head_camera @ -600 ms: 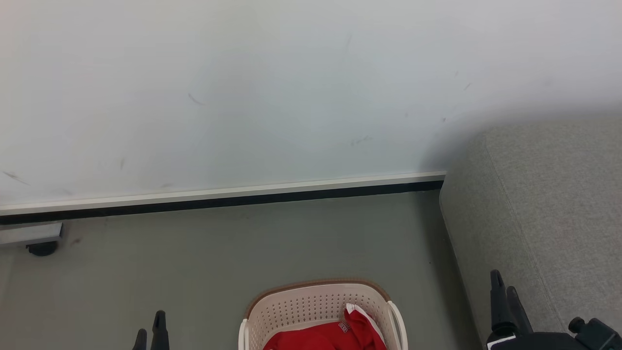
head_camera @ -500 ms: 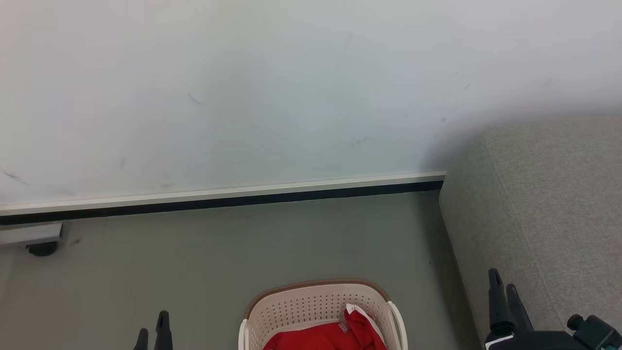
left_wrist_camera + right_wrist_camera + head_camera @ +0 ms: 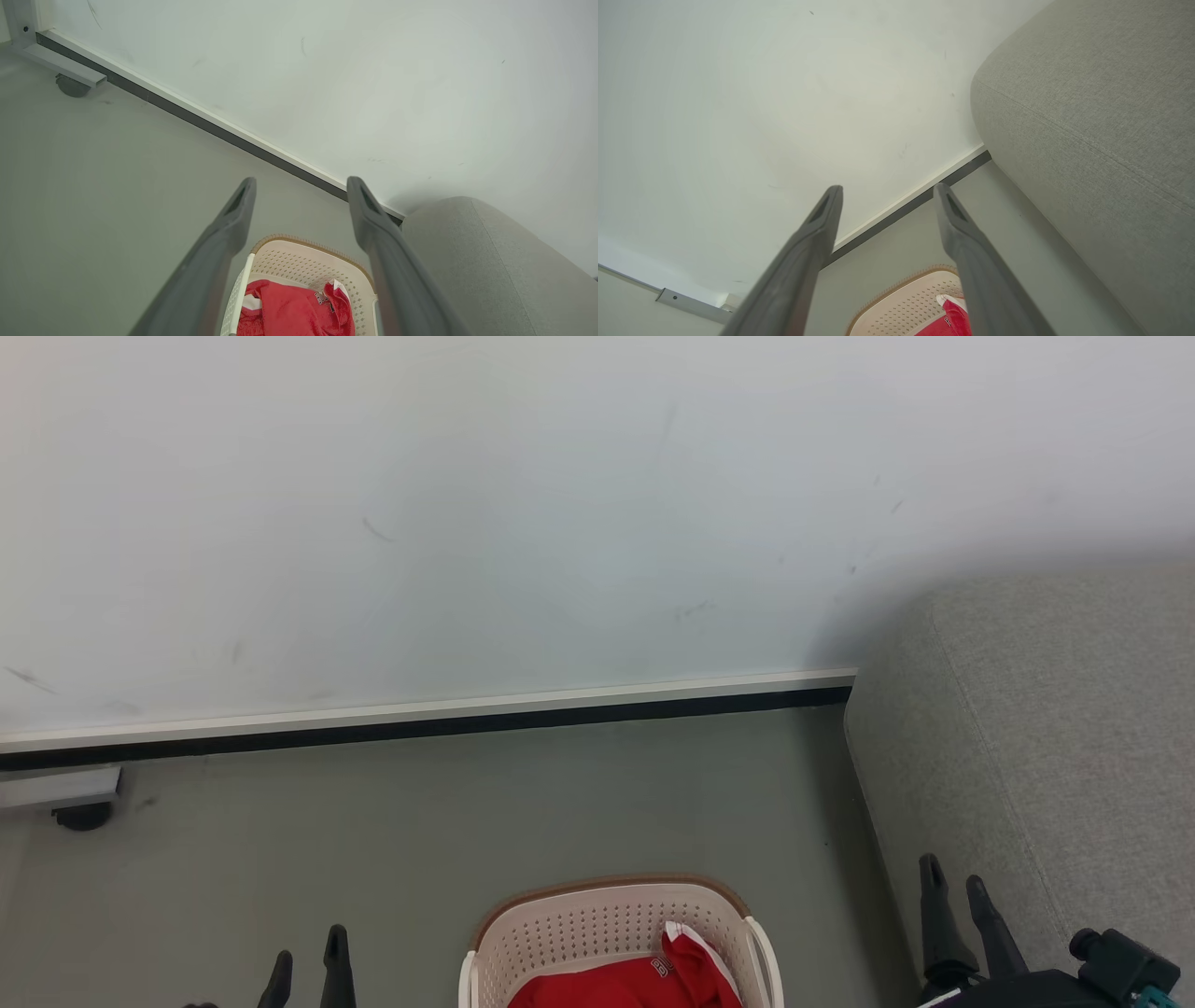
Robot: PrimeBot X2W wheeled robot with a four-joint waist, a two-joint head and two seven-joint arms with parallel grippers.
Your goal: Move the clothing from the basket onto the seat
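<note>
My left hand (image 3: pixel 308 954) and right hand (image 3: pixel 952 879) hang released, empty. Open grey floor (image 3: pixel 420 840) flanks the cream perforated plastic basket (image 3: pixel 579 924) holding soft red clothing (image 3: pixel 607 987).

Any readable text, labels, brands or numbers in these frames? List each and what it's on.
On the soft red clothing: white-outlined lettering by the white-trimmed edge, too small and blurred to read in any view.
On the cream-white perforated plastic basket, the light grey fabric seat and the white wall: no text visible.
</note>
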